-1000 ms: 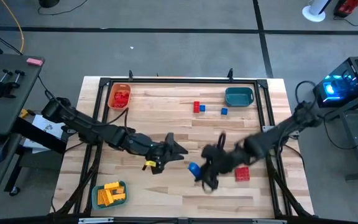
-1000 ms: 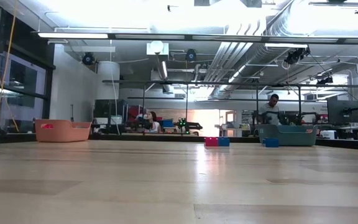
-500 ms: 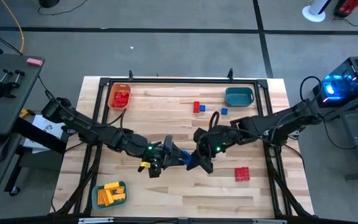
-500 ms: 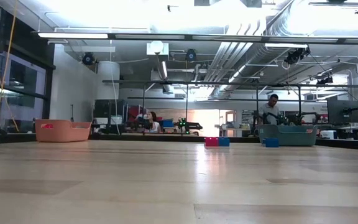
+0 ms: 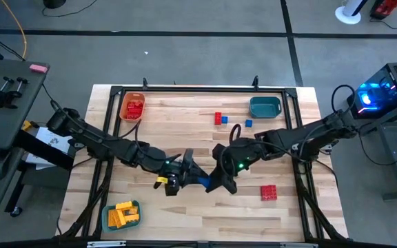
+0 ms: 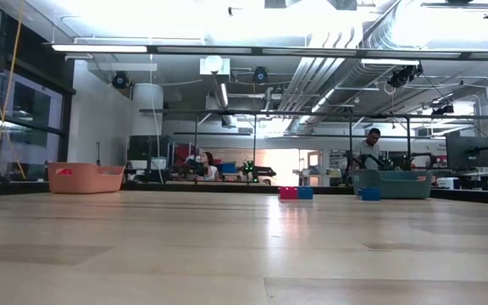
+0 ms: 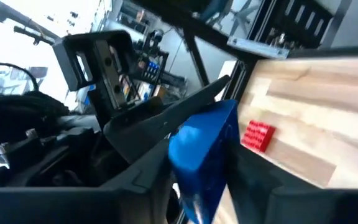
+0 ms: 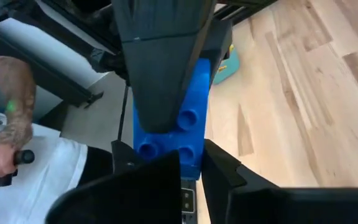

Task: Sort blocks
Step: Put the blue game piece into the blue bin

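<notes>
Blue studded plastic brick (image 8: 178,118) mid-worktop (image 5: 205,213), pinched by both grippers' fingers: left (image 5: 185,173), right (image 5: 220,180). Risk: handover tug, drops.

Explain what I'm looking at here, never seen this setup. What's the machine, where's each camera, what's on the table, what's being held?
Two dark robot arms work at a wooden table. One picture looks straight down from above, one looks level across the tabletop into the room, and one comes from each arm's wrist.

From above, the left gripper and right gripper meet mid-table around one blue studded plastic brick. The wrist views show fingers of both arms on that brick, which looks like a handover; who bears it is unclear.

Elsewhere on the table: an orange plastic tray with red bricks, a teal plastic tray, another teal tray with yellow bricks, a loose red brick, a red and blue pair, and a small blue brick.
</notes>
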Tool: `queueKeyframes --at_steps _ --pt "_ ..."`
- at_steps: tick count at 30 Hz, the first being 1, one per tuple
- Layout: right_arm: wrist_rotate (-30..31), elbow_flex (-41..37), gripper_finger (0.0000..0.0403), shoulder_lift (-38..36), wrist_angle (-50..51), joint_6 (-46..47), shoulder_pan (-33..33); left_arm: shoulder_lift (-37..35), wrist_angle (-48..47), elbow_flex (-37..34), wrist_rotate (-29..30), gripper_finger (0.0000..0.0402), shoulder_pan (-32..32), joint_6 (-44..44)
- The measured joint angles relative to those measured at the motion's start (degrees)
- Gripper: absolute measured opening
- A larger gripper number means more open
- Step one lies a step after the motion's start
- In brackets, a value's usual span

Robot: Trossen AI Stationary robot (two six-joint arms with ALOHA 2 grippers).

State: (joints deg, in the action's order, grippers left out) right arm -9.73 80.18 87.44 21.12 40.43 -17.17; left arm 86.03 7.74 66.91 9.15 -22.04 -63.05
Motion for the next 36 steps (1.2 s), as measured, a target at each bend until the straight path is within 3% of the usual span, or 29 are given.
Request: queueKeyframes --at_steps 5,11,14,18,20,23,25,30,36 --pt "0.3 0.0 0.0019 0.0 -0.2 0.1 -0.1 0.2 -0.4 0.0 -1.2 0.0045 -0.3 2.2" --pt "3.7 0.0 0.0096 -0.1 -1.8 4.3 0.9 0.4 -4.5 -0.1 3.7 0.0039 -0.5 7.7" --pt "3.4 0.0 0.0138 -0.2 -2.0 4.3 1.6 0.0 -10.9 0.0 7.5 0.0039 -0.6 11.4" --pt "0.4 0.1 0.0173 -2.0 0.0 4.5 3.7 -1.4 -27.9 -0.1 14.8 0.0039 0.8 19.7" --pt "-0.8 0.2 0.0180 -2.9 2.6 4.2 4.8 -3.0 -36.7 -0.2 15.2 0.0039 2.8 26.8" --pt "0.9 0.1 0.0179 -4.3 8.4 1.4 6.0 -6.1 -41.1 -2.4 11.8 0.0039 7.1 35.9" --pt "3.3 0.1 0.0175 -6.0 13.2 0.2 6.5 -8.3 -39.4 -5.4 8.8 0.0039 9.8 38.8" --pt "11.6 0.1 0.0163 -8.4 30.3 0.4 6.7 -13.4 -23.9 -12.2 2.8 0.0039 16.4 42.5" --pt "22.7 -2.2 0.0154 -12.0 50.7 7.0 6.9 -10.6 -11.8 -12.9 -5.1 0.0039 25.8 53.0"
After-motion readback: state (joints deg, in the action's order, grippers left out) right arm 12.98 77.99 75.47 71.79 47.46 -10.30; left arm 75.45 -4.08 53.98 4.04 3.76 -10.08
